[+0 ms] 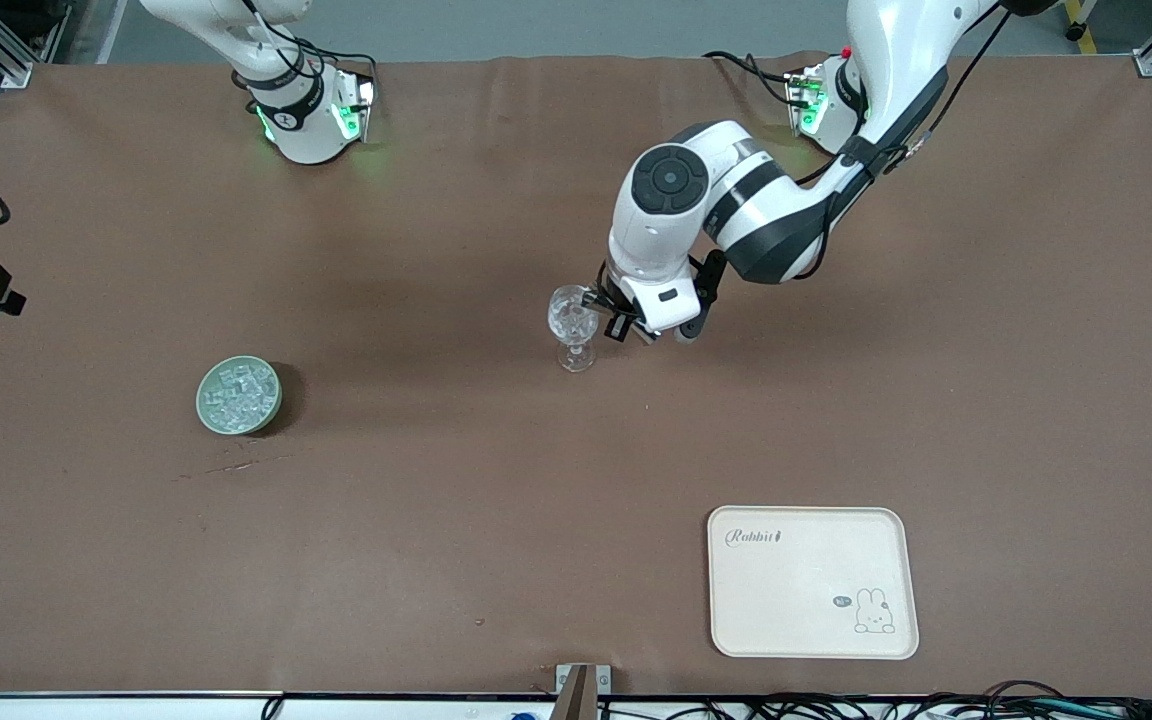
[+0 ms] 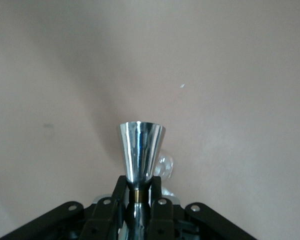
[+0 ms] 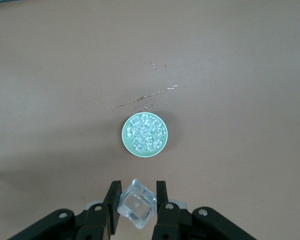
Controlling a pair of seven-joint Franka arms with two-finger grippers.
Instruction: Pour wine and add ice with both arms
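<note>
Standing at the near edge and reading the brown table [image 1: 496, 520] as a clock face with twelve at the robots' bases, I count one cream tray [image 1: 811, 583] nearest, at about five o'clock. It lies flat, with a small rabbit drawn in one corner.

Farther in, at about eight o'clock, sits one round green bowl [image 1: 239, 395]. It holds a heap of ice [image 1: 236, 392], too many small clear cubes to count. A few pale scratches [image 1: 236, 466] mark the table just nearer than the bowl.

Close to the centre of the dial stands one stemmed glass [image 1: 573, 325], upright, with clear lumps showing in it.

The left gripper [image 1: 604, 310] is right beside the glass, above rim height. Its wrist view shows the fingers pinched tight on one shiny metal cup [image 2: 141, 150], cone-shaped with the wide mouth away from the fingers. Part of the glass shows beside it.

The right gripper [image 3: 138, 190] hangs high over the table near the bowl, its two fingers clamped on a single cube [image 3: 136, 209], which sits tilted on one corner.

The two arms' bases stand at eleven and one o'clock.
</note>
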